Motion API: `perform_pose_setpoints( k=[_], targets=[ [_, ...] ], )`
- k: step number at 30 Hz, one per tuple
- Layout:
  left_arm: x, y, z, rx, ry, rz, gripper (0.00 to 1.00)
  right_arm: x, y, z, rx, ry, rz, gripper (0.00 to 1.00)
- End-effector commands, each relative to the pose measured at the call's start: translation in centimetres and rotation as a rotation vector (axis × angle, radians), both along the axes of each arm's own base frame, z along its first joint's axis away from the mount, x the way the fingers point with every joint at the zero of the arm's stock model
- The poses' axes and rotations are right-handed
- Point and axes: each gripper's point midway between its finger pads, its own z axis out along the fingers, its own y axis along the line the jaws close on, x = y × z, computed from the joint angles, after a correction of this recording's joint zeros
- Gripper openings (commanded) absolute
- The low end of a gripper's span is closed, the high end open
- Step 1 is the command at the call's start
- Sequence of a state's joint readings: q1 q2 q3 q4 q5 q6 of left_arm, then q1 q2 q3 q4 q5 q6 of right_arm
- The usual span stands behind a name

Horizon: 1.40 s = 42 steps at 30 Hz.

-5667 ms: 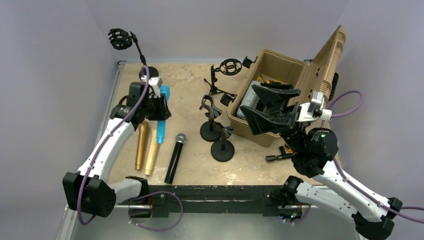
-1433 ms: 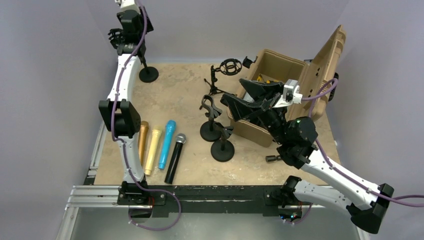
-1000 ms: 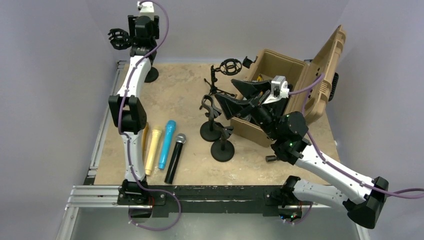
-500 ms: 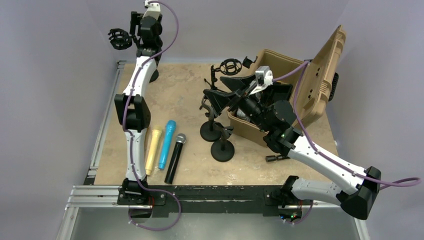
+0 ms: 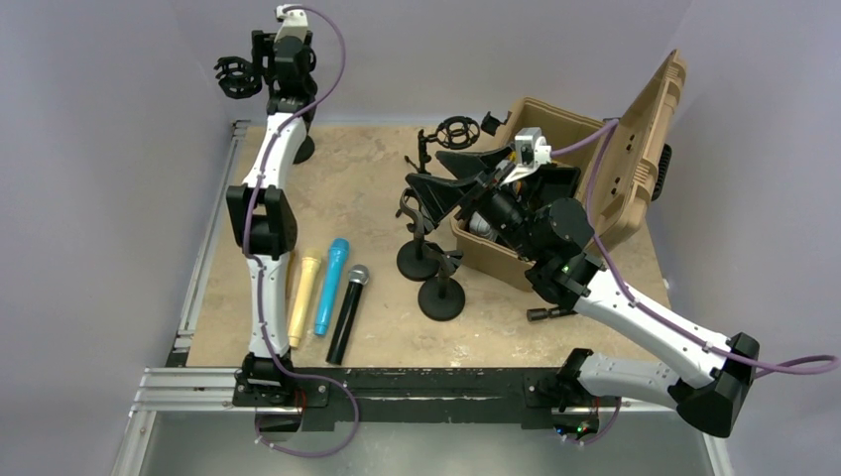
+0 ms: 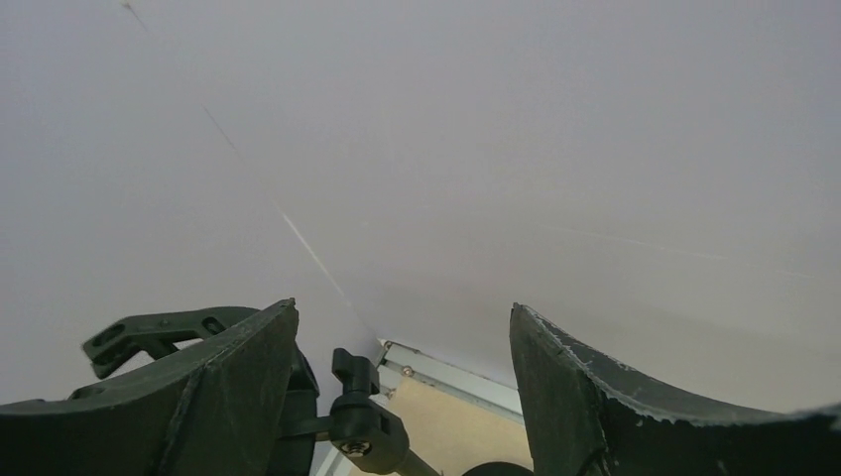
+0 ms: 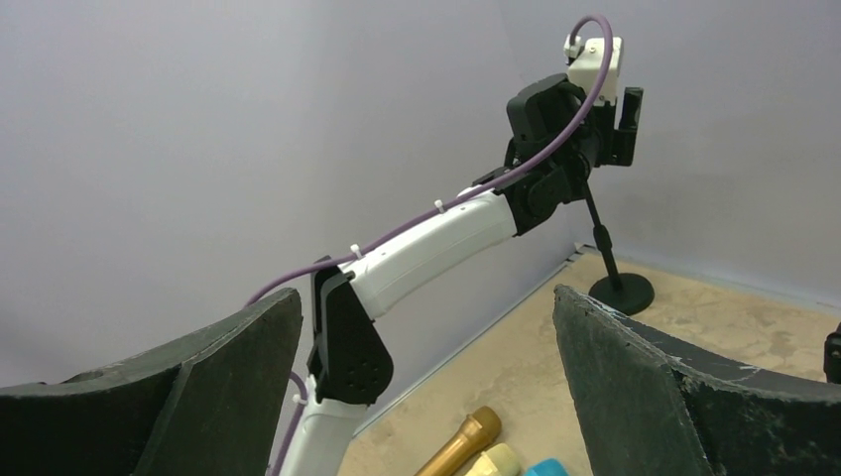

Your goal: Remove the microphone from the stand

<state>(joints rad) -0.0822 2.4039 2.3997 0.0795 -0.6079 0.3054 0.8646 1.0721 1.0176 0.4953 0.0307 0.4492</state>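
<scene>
1. Top external view: the left arm stretches to the upper left of the frame, putting the left gripper [image 6: 403, 305] just beside the shock mount [image 5: 238, 77] on the tall stand [image 7: 622, 293]
2. Its fingers are spread wide with nothing between them; in the left wrist view the mount sits lower left, outside the gap, so this looks like lining up rather than grasping
3. The right gripper [image 5: 423, 167], equally agape and empty, hovers mid-frame over the desk stands [image 5: 418, 260], probably waiting clear of the other arm
4. The yellow microphone [image 5: 302, 297], blue microphone [image 5: 332, 285] and black microphone [image 5: 347, 313] lie flat in a row at lower left, a gold microphone [image 7: 461, 446] alongside; no stand appears to hold one (the mount looks bare)
5. The open tan case [image 5: 635, 149] fills the right, and a tripod mount [image 5: 456, 132] crowds the right arm's reach
</scene>
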Motion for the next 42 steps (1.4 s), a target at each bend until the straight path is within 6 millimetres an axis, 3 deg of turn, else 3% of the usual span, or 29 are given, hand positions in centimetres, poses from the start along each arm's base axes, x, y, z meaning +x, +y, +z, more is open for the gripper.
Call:
perform_pose_setpoints(
  k=[1,13,25,29,34,42],
  targets=[
    [0.6,0.0,0.9,-0.037,-0.046,-0.019,0.76,-1.6,-1.2,3.8,0.082,-0.057,0.025,0.95],
    [1.2,-0.2,-2.2,-0.056,0.004,-0.014,0.76,-1.2,-1.2,3.3,0.068,-0.059,0.012,0.95],
    [0.5,-1.1,-9.7,-0.123,0.150,-0.017,0.75,-0.9,-0.8,3.0,0.056,-0.070,0.007,0.96],
    [0.1,-1.2,-11.3,-0.123,0.178,-0.017,0.74,-0.7,-0.5,2.8,0.049,-0.072,0.008,0.96],
    [0.5,-3.0,-9.8,-0.073,0.177,-0.079,0.76,-0.8,-0.4,2.5,0.050,-0.074,0.017,0.96],
    [0.2,-5.5,-3.8,-0.010,0.088,-0.080,0.76,-0.4,0.1,2.5,0.045,-0.075,0.016,0.96]
  ],
)
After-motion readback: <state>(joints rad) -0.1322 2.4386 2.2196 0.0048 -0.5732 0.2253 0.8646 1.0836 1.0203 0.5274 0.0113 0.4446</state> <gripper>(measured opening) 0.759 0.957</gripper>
